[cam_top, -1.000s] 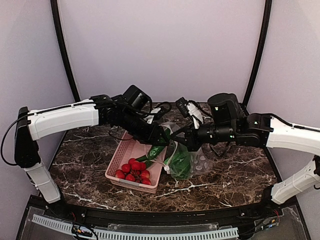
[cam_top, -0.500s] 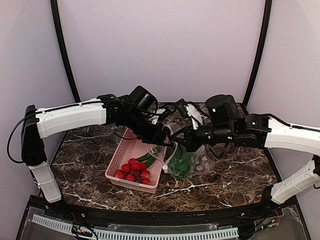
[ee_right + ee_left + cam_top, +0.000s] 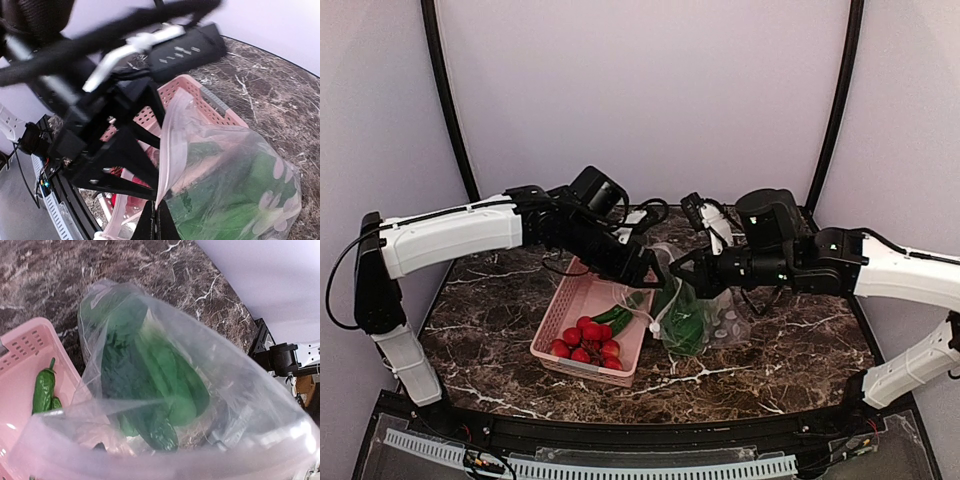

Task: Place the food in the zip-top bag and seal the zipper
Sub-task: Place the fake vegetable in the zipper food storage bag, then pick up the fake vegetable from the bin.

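The zip-top bag (image 3: 718, 322) hangs upright right of the basket, held up by its mouth. Green food (image 3: 685, 322) fills its lower part: leafy and cucumber-like pieces in the left wrist view (image 3: 150, 375). My left gripper (image 3: 648, 268) is at the mouth's left end, and the zipper (image 3: 150, 460) runs across that wrist view and hides the fingers. My right gripper (image 3: 157, 222) is shut on the zipper (image 3: 172, 140) just below the left gripper's black fingers (image 3: 120, 165). A green pepper (image 3: 44, 390) and slim green pieces (image 3: 620, 315) lie in the basket.
A pink slatted basket (image 3: 560, 305) stands left of the bag on the marble table, with a cluster of red toy fruits (image 3: 585, 340) at its near end. A white cord or clip (image 3: 653, 328) hangs by the bag. Black frame posts stand at both back corners.
Only the right gripper holds the bag's mouth; the left gripper's fingers are open at it. The bag now hangs narrower and more upright. The left gripper has shifted slightly back to the left.
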Controlling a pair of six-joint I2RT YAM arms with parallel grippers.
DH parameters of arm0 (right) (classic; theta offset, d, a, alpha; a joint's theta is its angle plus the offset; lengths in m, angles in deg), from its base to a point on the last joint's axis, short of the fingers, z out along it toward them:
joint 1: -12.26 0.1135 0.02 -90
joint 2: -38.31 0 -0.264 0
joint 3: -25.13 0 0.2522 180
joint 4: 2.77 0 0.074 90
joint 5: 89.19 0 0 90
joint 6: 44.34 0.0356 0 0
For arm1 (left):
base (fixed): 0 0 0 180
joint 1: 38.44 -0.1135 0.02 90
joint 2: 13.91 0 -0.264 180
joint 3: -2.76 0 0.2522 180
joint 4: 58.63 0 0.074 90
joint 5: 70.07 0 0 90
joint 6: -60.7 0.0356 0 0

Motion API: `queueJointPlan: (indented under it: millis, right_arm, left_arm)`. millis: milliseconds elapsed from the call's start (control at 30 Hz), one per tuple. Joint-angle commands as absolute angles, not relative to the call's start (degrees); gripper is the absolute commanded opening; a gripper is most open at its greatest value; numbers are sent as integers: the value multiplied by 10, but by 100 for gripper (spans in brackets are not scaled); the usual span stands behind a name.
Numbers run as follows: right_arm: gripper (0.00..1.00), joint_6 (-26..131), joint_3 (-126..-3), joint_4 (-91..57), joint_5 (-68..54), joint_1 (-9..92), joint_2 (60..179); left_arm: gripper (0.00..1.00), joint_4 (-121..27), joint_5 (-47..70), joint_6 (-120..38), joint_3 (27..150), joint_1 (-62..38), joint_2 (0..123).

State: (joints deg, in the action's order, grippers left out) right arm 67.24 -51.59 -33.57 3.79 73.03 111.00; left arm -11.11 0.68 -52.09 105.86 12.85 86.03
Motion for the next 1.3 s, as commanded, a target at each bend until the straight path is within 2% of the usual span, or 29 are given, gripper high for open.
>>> queueJointPlan:
  millis: [0,267,367,600,800,1000,1267]
  right_arm:
    - [0,722,-500,-336,117,726,1071]
    - [0,758,-481,-337,138,698,1035]
    - [0,767,-479,-336,134,691,1035]
    - [0,768,-485,-336,126,686,1042]
    - [0,769,-490,-336,118,685,1050]
    - [0,775,-483,-336,119,684,1042]
    - [0,771,-488,-338,118,682,1044]
  left_arm:
    - [73,-143,21,-457,1012,129,745]
    - [86,-145,-29,-396,890,130,595]
    - [89,-134,2,-398,851,127,546]
    - [90,-141,30,-441,772,61,519]
    - [73,-131,67,-438,794,36,632]
    - [62,-122,110,-399,841,36,742]
    - [55,-114,115,-363,900,38,853]
